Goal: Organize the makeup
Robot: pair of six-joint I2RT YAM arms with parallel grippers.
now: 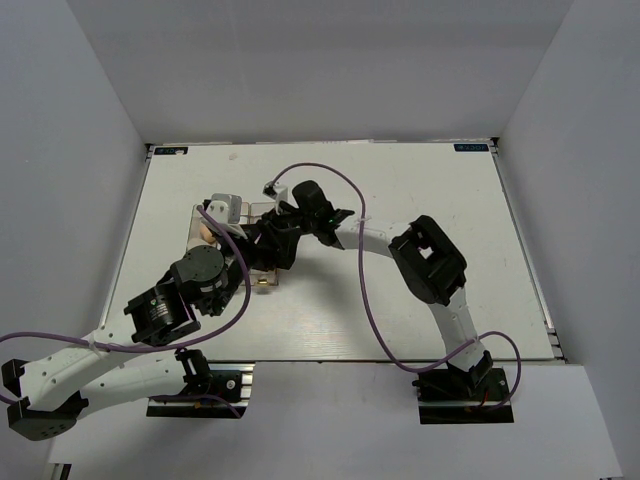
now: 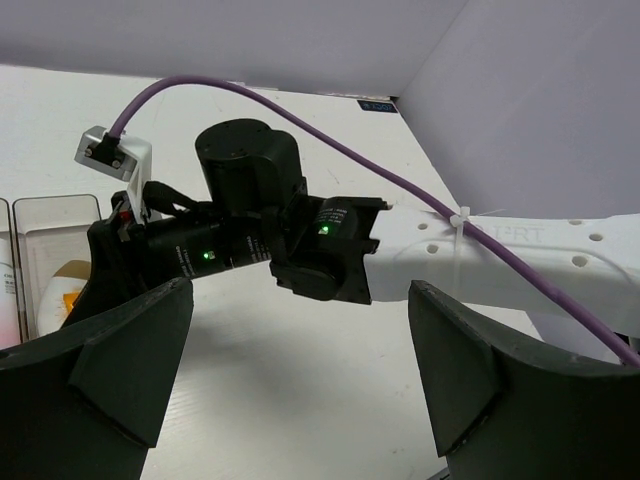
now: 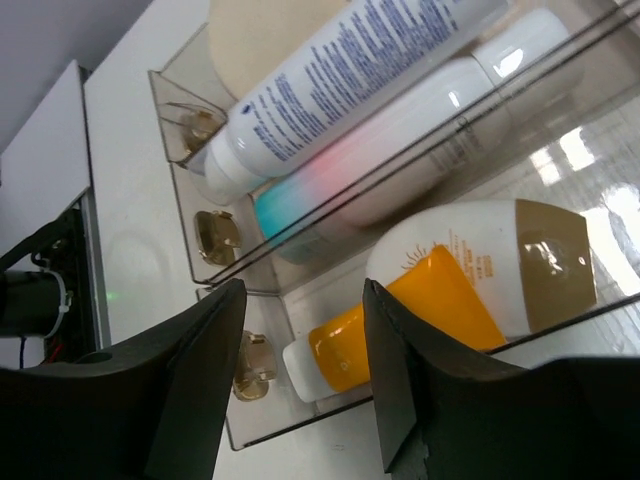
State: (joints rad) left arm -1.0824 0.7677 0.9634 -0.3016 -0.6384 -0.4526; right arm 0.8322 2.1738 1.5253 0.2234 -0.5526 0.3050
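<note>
1. The right gripper point(image 3: 305, 295) has its jaws parted, with nothing between them.
2. Just past the jaws stands a clear plastic three-compartment organizer box point(image 3: 175, 110).
3. Its nearest compartment holds an orange white-capped tube point(image 3: 440, 300) touching a white-and-gold bottle point(image 3: 500, 260).
4. The next holds a white tube with a teal end point(image 3: 400, 170).
5. Farthest lie a slim white tube with blue print point(image 3: 340, 90) and a beige round puff point(image 3: 260, 30).
6. The left gripper point(image 2: 300, 300) is spread wide and holds nothing.

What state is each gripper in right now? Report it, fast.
Left gripper: open, holding nothing.
Right gripper: open, holding nothing, above the orange tube lying in the clear organizer.
</note>
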